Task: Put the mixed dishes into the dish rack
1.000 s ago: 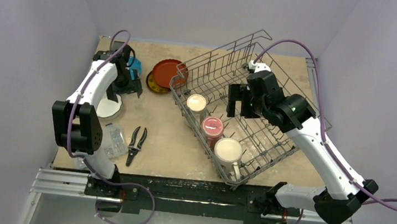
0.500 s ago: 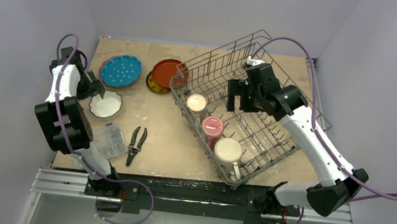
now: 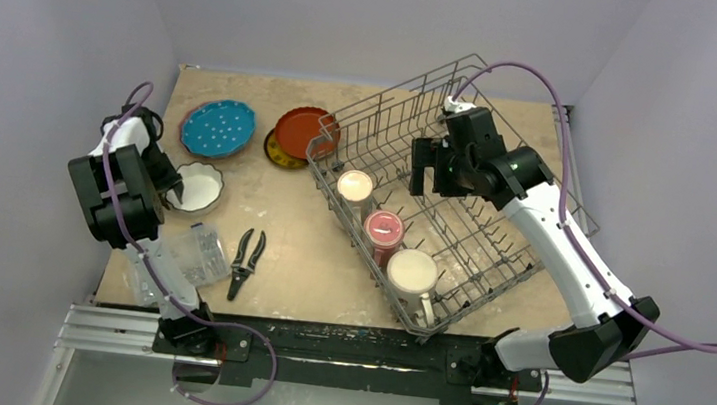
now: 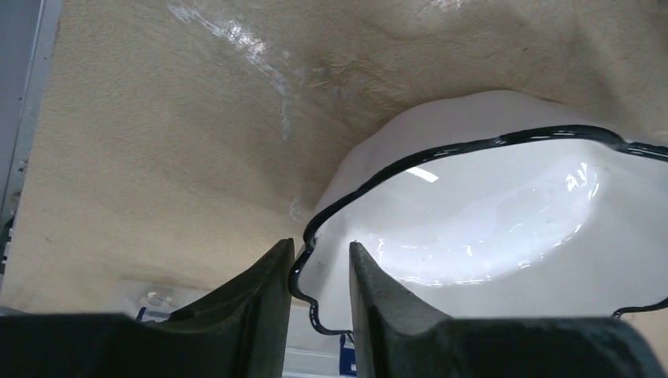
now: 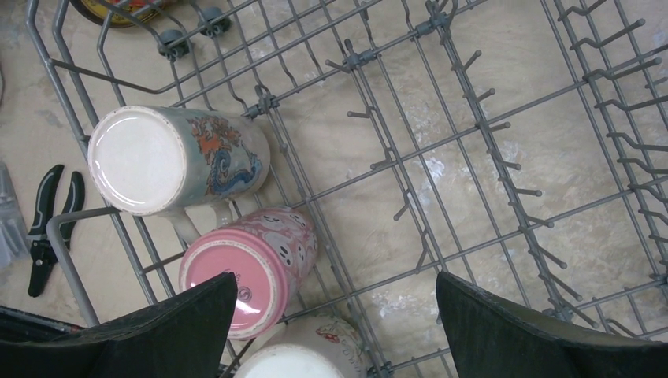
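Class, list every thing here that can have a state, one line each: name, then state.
white bowl: upright on the table
left hand: astride the bowl's rim, grip unclear
right hand: open, empty, above the dish rack
mugs: three, base up in the rack
blue plate: face up on the table
red-orange plate: on the table, overlapping the yellow plate
pliers: lying on the table

Left arm [image 3: 115, 199], right arm [image 3: 570, 260]: white tubular links, chunky black joint housings. Purple cable [image 3: 510, 65] looping along each. Tool fingers [image 5: 512, 331] matte black, wedge-shaped. Green light [image 3: 517, 163] on right arm.
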